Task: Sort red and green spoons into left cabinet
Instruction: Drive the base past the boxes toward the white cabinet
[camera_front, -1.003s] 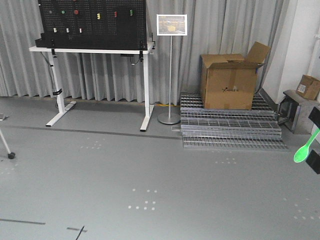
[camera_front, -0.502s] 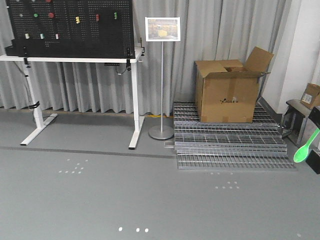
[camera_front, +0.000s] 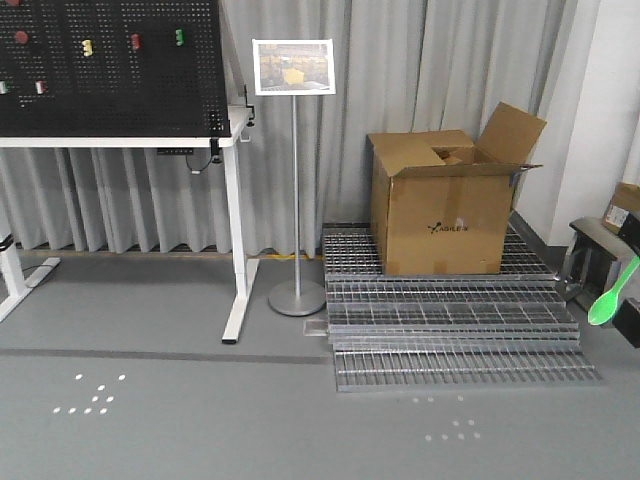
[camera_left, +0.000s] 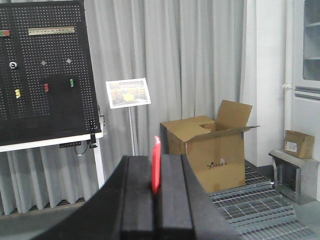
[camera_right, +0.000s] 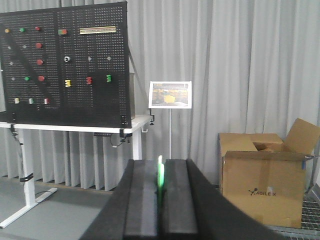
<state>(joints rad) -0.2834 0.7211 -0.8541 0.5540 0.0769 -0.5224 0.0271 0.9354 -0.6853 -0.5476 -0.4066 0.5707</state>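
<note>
The red spoon (camera_left: 156, 152) stands edge-on between the black fingers of my left gripper (camera_left: 156, 172), which is shut on it. The green spoon (camera_right: 160, 172) is pinched the same way in my right gripper (camera_right: 160, 190), also shut. In the front view the green spoon (camera_front: 606, 300) hangs bowl-down at the right edge, with parts of the right gripper (camera_front: 631, 275) above and below it. A pale grey panelled front (camera_left: 306, 55) shows at the far right of the left wrist view. I cannot tell whether it is the left cabinet.
Ahead stand a white table with a black pegboard (camera_front: 110, 70), a sign on a pole stand (camera_front: 295, 290), and an open cardboard box (camera_front: 445, 215) on stacked metal gratings (camera_front: 450, 335). A grey stool (camera_front: 595, 250) sits at the right wall. Grey curtains close the back.
The whole scene has slid left and grown larger in the front view, so the base has moved. The green spoon keeps its place at the right edge.
</note>
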